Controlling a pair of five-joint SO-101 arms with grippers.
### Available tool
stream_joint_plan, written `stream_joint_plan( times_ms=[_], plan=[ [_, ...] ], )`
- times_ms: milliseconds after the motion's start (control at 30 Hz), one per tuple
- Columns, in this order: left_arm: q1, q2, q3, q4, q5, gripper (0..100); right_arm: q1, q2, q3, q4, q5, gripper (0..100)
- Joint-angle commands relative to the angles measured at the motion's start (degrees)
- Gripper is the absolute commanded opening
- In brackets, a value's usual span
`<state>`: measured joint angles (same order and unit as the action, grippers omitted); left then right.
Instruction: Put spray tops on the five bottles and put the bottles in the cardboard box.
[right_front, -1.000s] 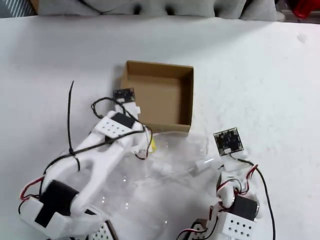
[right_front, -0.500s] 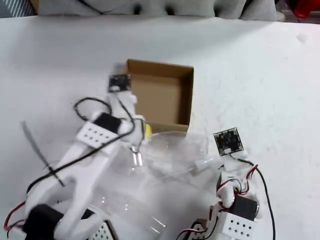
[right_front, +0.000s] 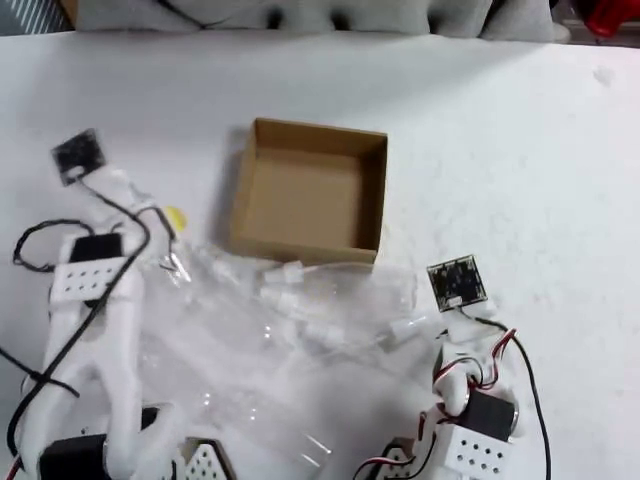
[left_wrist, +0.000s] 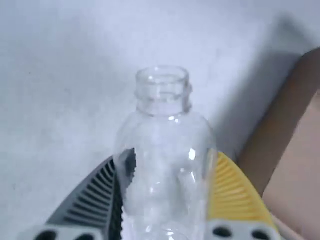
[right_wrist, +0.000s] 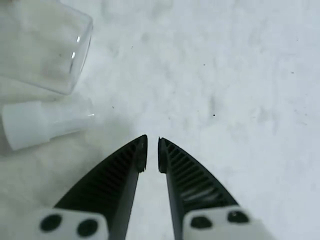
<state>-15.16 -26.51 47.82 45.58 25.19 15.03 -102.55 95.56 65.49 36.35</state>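
Observation:
A clear bottle (left_wrist: 165, 150) with a bare open neck and no spray top stands between the black and yellow fingers of my left gripper (left_wrist: 172, 157), which is shut on its body. In the high view that gripper (right_front: 172, 230) sits left of the cardboard box (right_front: 315, 133), whose inside looks empty. Several clear bottles (right_front: 320, 300) lie in a heap in front of the box, some with white spray tops (right_front: 285, 272). My right gripper (right_wrist: 150, 145) is shut on nothing, low over bare table, beside a bottle base (right_wrist: 45, 47) and a white spray top (right_wrist: 27, 125).
The box's brown wall (left_wrist: 295, 130) rises close beside the held bottle. The right arm's base (right_front: 470, 420) stands at the front right, the left arm's body (right_front: 95, 330) at the front left. White table stretches behind and right of the box.
The left arm has swung left from the box's near left corner to a spot well left of the box, carrying the bottle. The right arm has not moved.

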Motion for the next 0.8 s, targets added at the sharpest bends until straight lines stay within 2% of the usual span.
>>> stream_joint_plan(
  times_ms=[0,100,167,300,433,600,767],
  plan=[
    [-2.0,-2.1,-1.5,-2.5,-5.5,2,-0.5,-0.6,0.7,0.0,0.5,1.7],
    [-2.0,0.4,-3.6,-2.5,-11.9,2,-0.4,-0.6,0.7,0.0,0.5,1.7],
    [-2.2,5.1,-6.7,-1.0,-13.1,2,-0.4,-0.6,0.7,0.0,0.5,1.7],
    [-5.8,19.6,-17.6,3.3,-16.1,2,-0.5,-0.6,0.7,0.0,0.5,1.7],
    [-7.3,34.2,-30.4,10.5,-25.9,2,-0.4,-0.6,0.7,0.0,0.5,1.7],
    [-5.8,44.8,-41.6,18.7,-27.1,2,-0.4,-0.6,0.7,0.0,0.5,1.7],
    [-4.6,45.8,-43.5,20.0,-27.3,3,-0.4,-0.6,0.7,0.0,0.5,1.7]
  ],
)
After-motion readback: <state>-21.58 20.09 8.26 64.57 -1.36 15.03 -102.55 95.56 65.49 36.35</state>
